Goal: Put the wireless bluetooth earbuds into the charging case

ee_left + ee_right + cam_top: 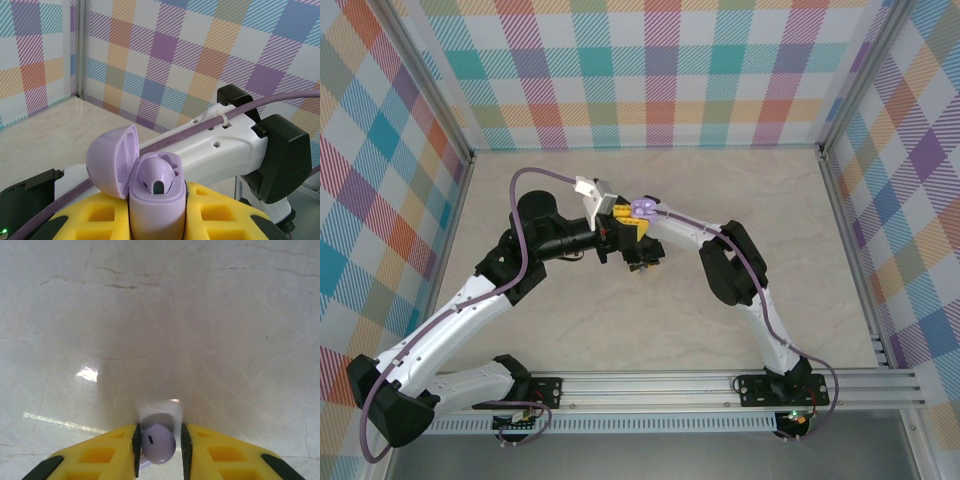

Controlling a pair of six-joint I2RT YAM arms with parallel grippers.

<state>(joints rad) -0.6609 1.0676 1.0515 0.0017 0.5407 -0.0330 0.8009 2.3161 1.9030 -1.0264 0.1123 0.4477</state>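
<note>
Right, closest in: my left gripper (pixel 157 222) is clamped on the case (pixel 155 202), holding it upright between the yellow pads (pixel 220 215). The lid (pixel 112 160) is swung back to one side, so the wells face up for loading. Something lilac with a dark slot sits inside the case; whether that's a socket or a seated earbud, I can't tell. My right gripper's open fingers stand around the lilac earbud (pixel 159 445) on the table, round head showing between them. I reckon it must be lifted before it can drop into a well. From above, my right gripper is down at the table, so the earbud is well below the case, not yet in it. Beyond the case runs my right arm (pixel 220 145). The bare table (pixel 200 315) lies below the case, and the checked wall (pixel 200 50) stands farthest behind it.
</note>
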